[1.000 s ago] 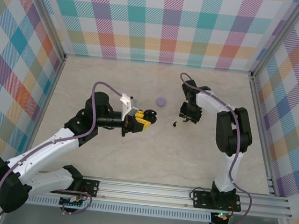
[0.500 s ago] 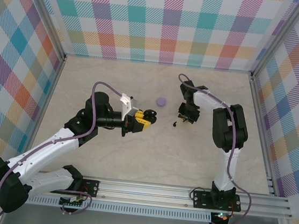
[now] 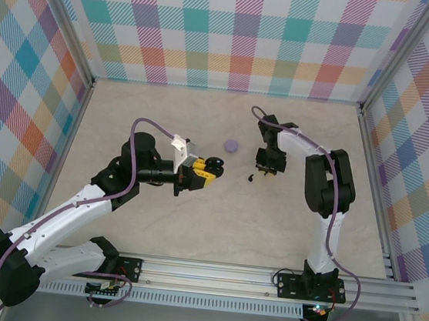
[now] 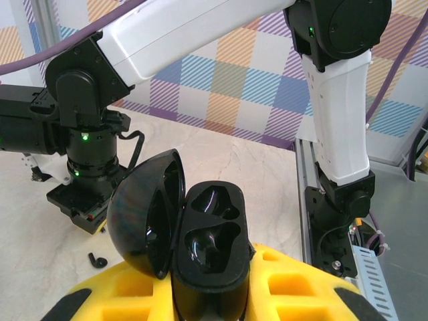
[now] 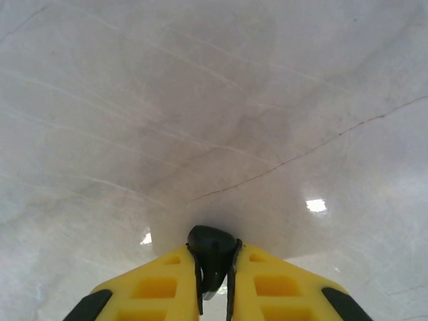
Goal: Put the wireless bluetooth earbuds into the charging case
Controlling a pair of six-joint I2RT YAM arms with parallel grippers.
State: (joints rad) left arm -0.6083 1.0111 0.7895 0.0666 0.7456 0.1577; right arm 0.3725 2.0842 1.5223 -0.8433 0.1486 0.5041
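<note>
- Left gripper [image 4: 215, 284] was clamped tight around the open black charging case [image 4: 212, 244].
- Right gripper [image 5: 215, 271] had closed on a black earbud [image 5: 212, 249].
- A loose earbud [image 3: 251, 178] lay just left.

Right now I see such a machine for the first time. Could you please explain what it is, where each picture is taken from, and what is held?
These are two robot arms on a table. One picture looks down from above; the other two come from cameras on the wrists. The left gripper holds an open black charging case, both seats empty. The right gripper is shut on a small black earbud. On the table lie a second black earbud and a round lavender puck.
</note>
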